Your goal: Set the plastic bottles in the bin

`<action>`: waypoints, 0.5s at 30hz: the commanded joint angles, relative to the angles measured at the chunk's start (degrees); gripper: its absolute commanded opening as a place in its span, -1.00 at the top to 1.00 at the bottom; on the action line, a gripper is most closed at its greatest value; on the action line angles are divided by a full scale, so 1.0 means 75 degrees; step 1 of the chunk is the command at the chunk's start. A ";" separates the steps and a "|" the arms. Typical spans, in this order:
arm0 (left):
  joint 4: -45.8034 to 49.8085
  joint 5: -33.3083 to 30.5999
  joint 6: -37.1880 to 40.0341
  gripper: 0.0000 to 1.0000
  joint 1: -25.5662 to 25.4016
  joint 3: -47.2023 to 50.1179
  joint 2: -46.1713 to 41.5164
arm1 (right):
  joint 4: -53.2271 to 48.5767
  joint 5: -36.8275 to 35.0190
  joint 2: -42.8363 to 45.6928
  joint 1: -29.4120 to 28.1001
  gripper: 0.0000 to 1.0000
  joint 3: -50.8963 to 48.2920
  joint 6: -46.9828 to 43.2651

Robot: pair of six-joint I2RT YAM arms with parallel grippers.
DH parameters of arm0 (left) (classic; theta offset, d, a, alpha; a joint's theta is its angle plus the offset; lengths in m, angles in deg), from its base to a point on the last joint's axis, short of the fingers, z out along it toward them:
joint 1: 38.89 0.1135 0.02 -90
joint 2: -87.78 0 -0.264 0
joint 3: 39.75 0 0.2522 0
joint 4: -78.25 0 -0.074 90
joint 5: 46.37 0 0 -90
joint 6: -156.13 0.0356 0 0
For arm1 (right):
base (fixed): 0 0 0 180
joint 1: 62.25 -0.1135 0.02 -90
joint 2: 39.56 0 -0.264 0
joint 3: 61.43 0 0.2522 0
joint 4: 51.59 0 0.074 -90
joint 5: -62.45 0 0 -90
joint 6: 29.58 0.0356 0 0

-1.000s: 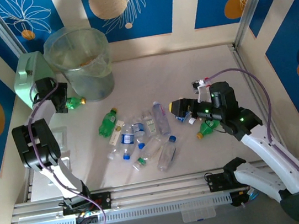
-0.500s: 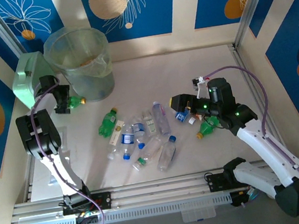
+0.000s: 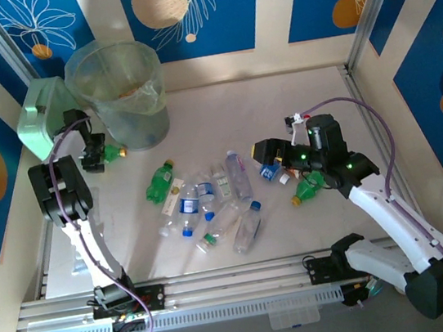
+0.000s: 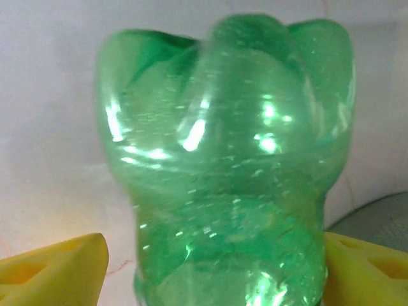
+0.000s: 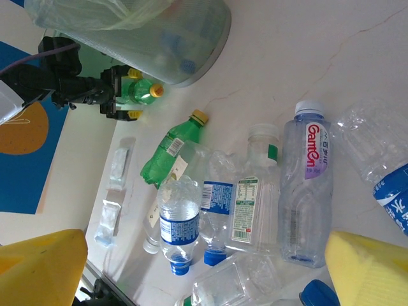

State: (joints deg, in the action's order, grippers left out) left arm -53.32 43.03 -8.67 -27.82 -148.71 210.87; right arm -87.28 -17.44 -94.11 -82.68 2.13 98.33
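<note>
Left fingers straddle green bottle beside bin, one pad not touching. Right fingers hang wide apart, empty, over clear bottles on counter.

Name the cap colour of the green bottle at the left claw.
The cap is yellow; the right wrist view shows it best.

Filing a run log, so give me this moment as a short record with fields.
left gripper: jaws either side of a green bottle, gap showing at one pad, not yet clamped
green bottle position: next to the bin, outside it
right gripper: jaws open, empty, above the pile
pile: many bottles lying on the table, mostly clear with blue labels
bin contents: too blurred to tell
</note>
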 commanded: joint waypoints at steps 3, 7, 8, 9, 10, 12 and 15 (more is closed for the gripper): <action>0.0279 -0.0263 -0.0127 -0.37 -0.0155 0.0219 -0.0003 | -0.0193 0.0108 0.0169 0.0051 -0.92 0.0262 -0.0068; 0.0144 -0.0223 -0.0231 -0.16 -0.0194 0.0529 -0.0251 | -0.0204 0.0128 0.0269 0.0051 -0.92 0.0255 -0.0007; 0.0134 -0.0245 -0.0249 -0.13 -0.0207 0.0599 -0.0330 | -0.0204 0.0129 0.0301 0.0051 -0.92 0.0243 0.0002; 0.0137 -0.0270 -0.0267 -0.10 -0.0232 0.0684 -0.0427 | -0.0204 0.0129 0.0354 0.0051 -0.92 0.0228 0.0018; 0.0118 -0.0281 -0.0289 -0.09 -0.0254 0.0783 -0.0529 | -0.0215 0.0117 0.0400 0.0051 -0.92 0.0211 0.0031; 0.0145 -0.0311 -0.0391 -0.09 -0.0317 0.0942 -0.0711 | -0.0216 0.0138 0.0452 0.0051 -0.92 0.0175 0.0032; 0.0041 -0.0356 -0.0496 -0.06 -0.0441 0.1305 -0.1030 | -0.0278 0.0154 0.0507 0.0000 -0.91 0.0158 0.0041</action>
State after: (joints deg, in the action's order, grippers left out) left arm -54.76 41.77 -10.53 -29.85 -141.06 206.28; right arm -88.16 -17.44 -91.33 -82.59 2.24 98.35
